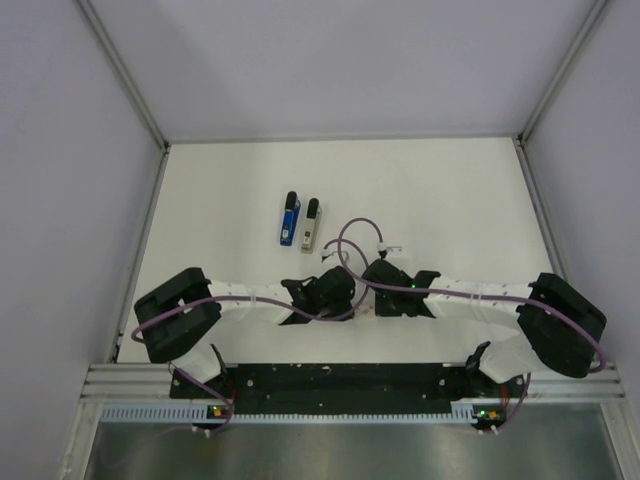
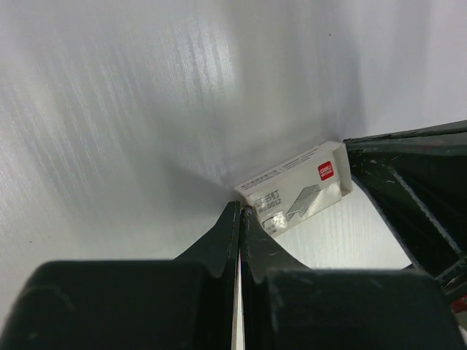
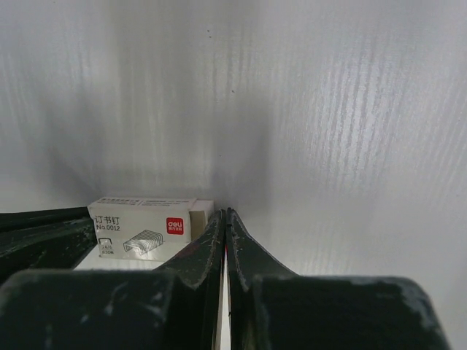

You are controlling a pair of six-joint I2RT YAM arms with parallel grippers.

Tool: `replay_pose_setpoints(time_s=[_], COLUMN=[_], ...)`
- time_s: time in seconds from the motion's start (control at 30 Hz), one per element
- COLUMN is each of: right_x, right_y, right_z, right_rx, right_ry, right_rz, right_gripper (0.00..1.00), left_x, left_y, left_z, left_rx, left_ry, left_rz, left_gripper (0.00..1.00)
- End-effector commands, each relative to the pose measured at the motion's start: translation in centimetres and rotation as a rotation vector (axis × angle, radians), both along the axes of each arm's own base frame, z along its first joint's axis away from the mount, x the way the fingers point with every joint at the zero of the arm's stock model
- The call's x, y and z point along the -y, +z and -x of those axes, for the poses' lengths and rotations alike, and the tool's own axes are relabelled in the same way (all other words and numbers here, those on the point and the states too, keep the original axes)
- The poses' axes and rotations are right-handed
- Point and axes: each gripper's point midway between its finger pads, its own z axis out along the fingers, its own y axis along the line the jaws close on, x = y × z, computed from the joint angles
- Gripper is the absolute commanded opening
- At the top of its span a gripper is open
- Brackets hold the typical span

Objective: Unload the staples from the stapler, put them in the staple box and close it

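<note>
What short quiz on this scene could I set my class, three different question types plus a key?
1. True or false: the left end effector is shut.
2. In the top view, the blue stapler lies on which side of the grey stapler: A left, B right?
3. Fill in: the white box beside the right end effector carries a ___ logo.
Key: 1 true; 2 A; 3 red.

Faintly ribbed matt table [image 3: 328, 109], glossy card box [image 3: 149, 227], scuffed plastic right pincer [image 3: 225, 213]
</note>
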Motion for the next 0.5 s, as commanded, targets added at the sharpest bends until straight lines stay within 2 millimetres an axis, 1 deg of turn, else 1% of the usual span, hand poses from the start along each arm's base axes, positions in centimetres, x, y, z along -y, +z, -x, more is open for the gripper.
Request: replay_pose_setpoints(time_s=[0.0, 0.27, 0.4, 0.47], right_x=[-1.8, -3.1, -4.1, -4.3], right_y=[0.2, 0.4, 0.5, 0.5], right_z=[-0.4, 0.0, 0.3, 0.4], right_rx=[0.001, -0.027, -0.042, -0.043], right_ry=[0.025, 0.055, 0.067, 0.072], right_rz=[-0.066, -0.127, -0.178, -0.181], right_gripper=[0.0, 0.0, 0.0, 0.0], left_x=[0.1, 0.3, 0.6, 0.7], left_y=[-0.6, -1.2, -1.3, -1.3], left_z=[-0.1, 0.2, 0.2, 0.2], left_rx=[-0.005, -0.022, -0.029, -0.029], left_ry=[-0.015, -0.023, -0.028, -0.031], left_rz=[-0.033, -0.037, -0.033, -0.032], left_gripper=[0.0, 0.0, 0.0, 0.0])
